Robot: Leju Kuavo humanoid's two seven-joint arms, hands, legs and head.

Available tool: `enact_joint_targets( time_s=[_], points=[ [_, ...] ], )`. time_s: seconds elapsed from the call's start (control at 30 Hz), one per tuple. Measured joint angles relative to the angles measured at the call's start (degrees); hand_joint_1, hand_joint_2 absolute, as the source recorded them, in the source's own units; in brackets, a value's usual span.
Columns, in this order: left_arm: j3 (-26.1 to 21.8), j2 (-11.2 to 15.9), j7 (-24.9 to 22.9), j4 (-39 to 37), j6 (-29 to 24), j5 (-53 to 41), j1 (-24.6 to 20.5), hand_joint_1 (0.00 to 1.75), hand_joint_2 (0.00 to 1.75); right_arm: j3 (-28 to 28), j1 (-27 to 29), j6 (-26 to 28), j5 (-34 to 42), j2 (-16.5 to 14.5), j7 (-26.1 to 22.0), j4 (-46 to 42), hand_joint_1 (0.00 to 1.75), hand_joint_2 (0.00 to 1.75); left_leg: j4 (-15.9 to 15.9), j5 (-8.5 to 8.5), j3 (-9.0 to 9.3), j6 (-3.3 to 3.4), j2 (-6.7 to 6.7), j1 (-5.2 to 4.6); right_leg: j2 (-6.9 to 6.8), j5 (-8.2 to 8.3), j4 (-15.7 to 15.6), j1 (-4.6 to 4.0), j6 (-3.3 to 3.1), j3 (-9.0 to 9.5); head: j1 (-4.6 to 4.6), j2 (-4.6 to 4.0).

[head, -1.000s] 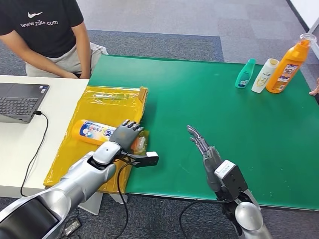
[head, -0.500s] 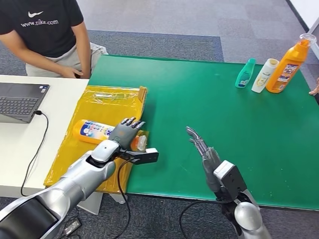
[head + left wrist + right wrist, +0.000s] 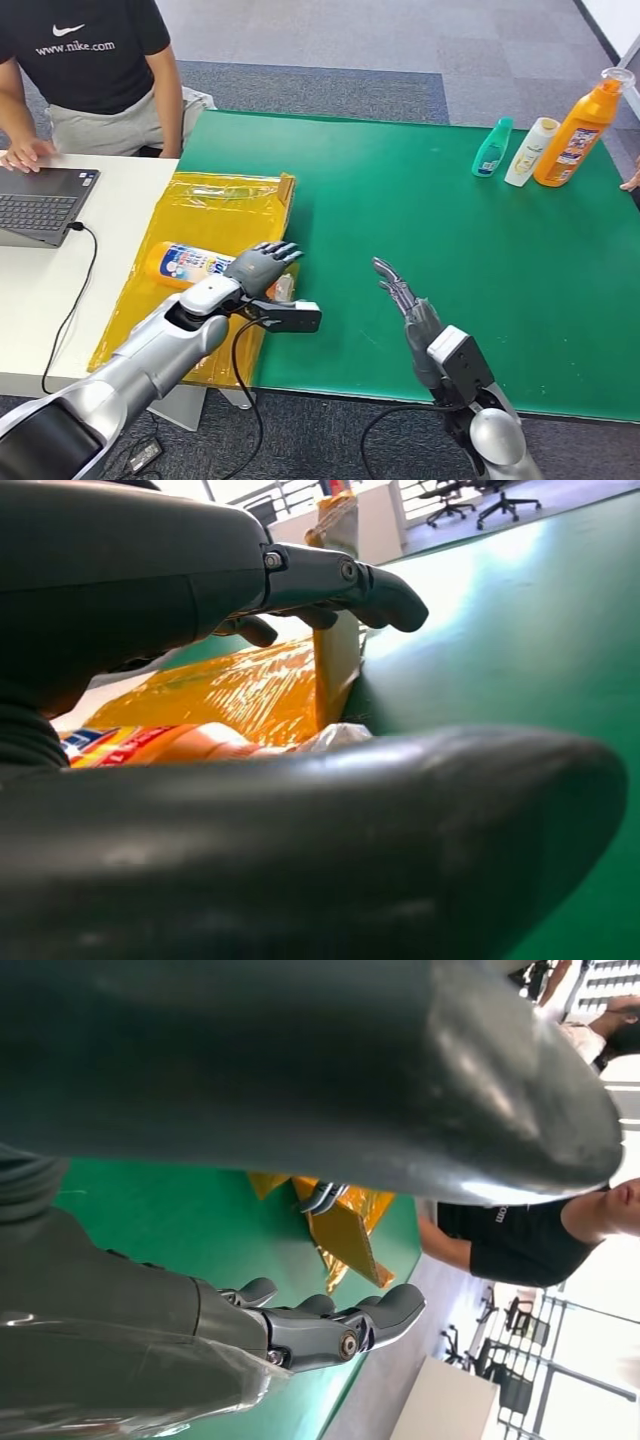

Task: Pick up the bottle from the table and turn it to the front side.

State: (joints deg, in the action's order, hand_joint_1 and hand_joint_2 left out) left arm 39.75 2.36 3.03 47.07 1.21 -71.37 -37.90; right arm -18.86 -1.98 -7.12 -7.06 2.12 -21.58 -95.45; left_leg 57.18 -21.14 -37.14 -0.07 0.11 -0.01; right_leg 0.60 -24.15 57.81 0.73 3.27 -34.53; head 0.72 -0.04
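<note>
One bottle (image 3: 189,266) lies on its side on the yellow wrapping (image 3: 211,205) at the table's (image 3: 453,250) left. The left hand (image 3: 260,268) hovers over its cap end, fingers (image 3: 377,585) spread, holding nothing. Lifting and turning are done, I judge. The right hand (image 3: 404,295) waits, fingers apart.

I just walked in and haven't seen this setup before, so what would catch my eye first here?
The robot's left hand hovers with fingers spread over an orange bottle lying on its side in a yellow tray at the green table's near left. Its right hand is open above bare green. Three more bottles stand at the far right corner.
</note>
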Motion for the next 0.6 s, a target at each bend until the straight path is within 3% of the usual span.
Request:
enact_joint_targets(
  time_s=[0.43, 0.6],
  points=[
    [2.9, 4.9, -0.7, 14.6, 0.9, 4.5, 0.4, 0.00, 0.00, 1.3, 1.3, 0.1, -0.6, 0.0, -0.8, 0.0, 0.00, 0.00, 0.0, 0.00, 0.00, 0.00, 0.00, 0.00, 0.00, 0.00, 0.0, 0.00, 0.00, 0.00, 0.01, 0.00],
    [1.4, 5.8, 5.1, 20.4, -3.9, 15.1, 3.4, 0.00, 0.00, 1.4, 1.8, 1.1, -1.1, 0.0, -1.9, -0.1, 0.00, 0.00, 0.0, -0.01, 0.00, 0.00, 0.00, 0.00, 0.01, -0.01, 0.0, 0.00, 0.00, 0.00, -0.01, 0.00]
  ],
)
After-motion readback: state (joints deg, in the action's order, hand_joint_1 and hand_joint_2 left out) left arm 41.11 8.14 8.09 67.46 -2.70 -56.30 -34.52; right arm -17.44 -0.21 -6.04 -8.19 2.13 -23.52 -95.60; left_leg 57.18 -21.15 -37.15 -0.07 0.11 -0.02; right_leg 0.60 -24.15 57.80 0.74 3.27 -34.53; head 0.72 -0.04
